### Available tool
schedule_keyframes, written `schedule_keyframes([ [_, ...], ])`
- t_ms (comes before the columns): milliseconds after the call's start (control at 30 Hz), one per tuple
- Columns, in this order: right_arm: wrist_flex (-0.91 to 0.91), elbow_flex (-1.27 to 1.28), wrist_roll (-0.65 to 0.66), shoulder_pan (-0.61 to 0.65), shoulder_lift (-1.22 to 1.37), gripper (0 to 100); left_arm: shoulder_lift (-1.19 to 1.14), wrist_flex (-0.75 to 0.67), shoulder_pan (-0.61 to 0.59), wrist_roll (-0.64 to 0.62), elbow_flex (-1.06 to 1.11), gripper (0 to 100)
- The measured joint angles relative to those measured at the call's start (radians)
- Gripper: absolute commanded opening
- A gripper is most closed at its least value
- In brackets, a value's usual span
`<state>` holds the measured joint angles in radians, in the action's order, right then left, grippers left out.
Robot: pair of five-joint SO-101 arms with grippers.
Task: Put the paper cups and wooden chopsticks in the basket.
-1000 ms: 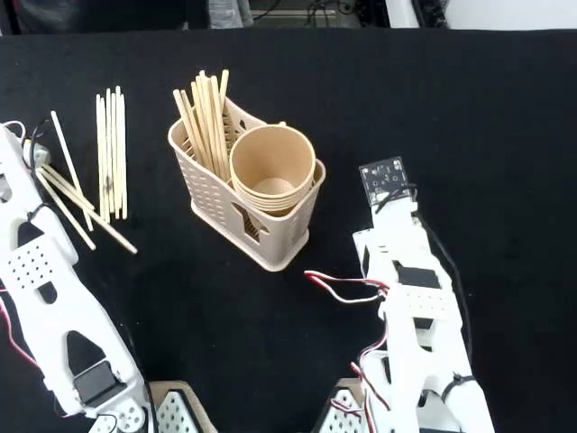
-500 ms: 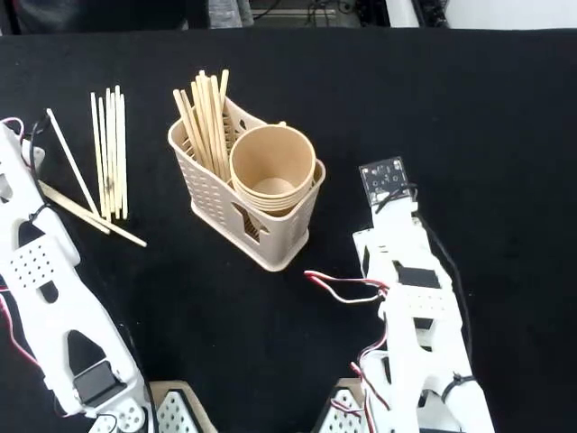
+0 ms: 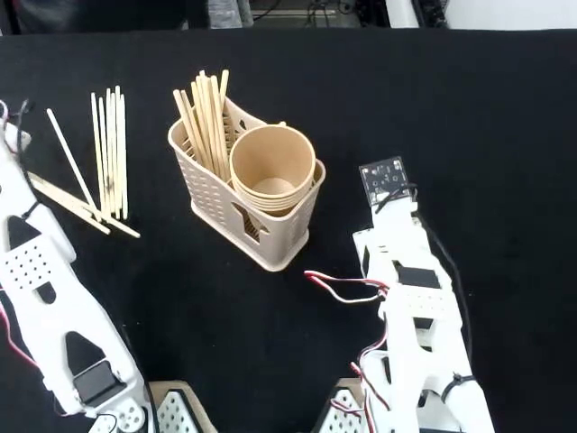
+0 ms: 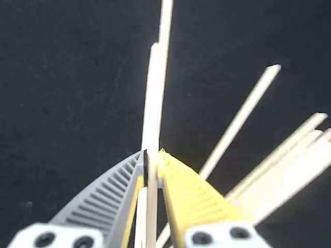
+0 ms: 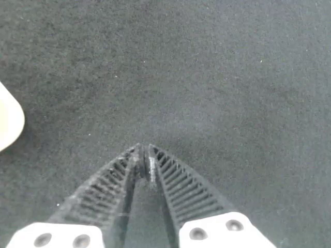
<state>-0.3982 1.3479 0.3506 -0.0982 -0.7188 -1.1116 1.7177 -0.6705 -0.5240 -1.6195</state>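
Left wrist view: a wooden chopstick (image 4: 154, 93) was pinched in the closed left gripper (image 4: 152, 155), near loose chopsticks (image 3: 110, 153) on the black table (image 3: 469, 108). Paper cups (image 3: 272, 158) sat nested in the basket (image 3: 216, 203). The right gripper (image 5: 143, 152) was closed and held nothing.

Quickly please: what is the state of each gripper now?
Left gripper: closed on wooden chopsticks.
Right gripper: closed, holding nothing.
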Motion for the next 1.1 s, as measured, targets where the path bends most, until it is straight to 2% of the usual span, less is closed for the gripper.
schedule_keyframes([
  [167, 0.000, 0.000, 0.000, 0.000, 0.000, 1.3, 0.256, 0.035, 0.000, 0.055, 0.000, 3],
  [433, 0.000, 0.000, 0.000, 0.000, 0.000, 1.3, 0.838, 0.041, 0.009, 0.133, -0.005, 3],
  [533, 0.000, 0.000, 0.000, 0.000, 0.000, 1.3, 1.057, 0.041, 0.034, 0.150, 0.005, 3],
  [600, 0.000, 0.000, 0.000, 0.000, 0.000, 1.3, 1.206, 0.041, 0.092, 0.184, 0.068, 3],
  [767, 0.000, 0.000, 0.000, 0.000, 0.000, 1.3, 1.605, 0.035, 0.350, 0.279, 0.517, 3],
  [833, 0.000, 0.000, 0.000, 0.000, 0.000, 1.3, 1.754, -0.017, 0.460, 0.318, 0.712, 3],
  [967, 0.000, 0.000, 0.000, 0.000, 0.000, 1.3, 1.955, -0.196, 0.671, 0.422, 1.154, 3],
  [1100, 0.000, 0.000, 0.000, 0.000, 0.000, 1.3, 2.042, -0.420, 0.848, 0.537, 1.455, 3],
])
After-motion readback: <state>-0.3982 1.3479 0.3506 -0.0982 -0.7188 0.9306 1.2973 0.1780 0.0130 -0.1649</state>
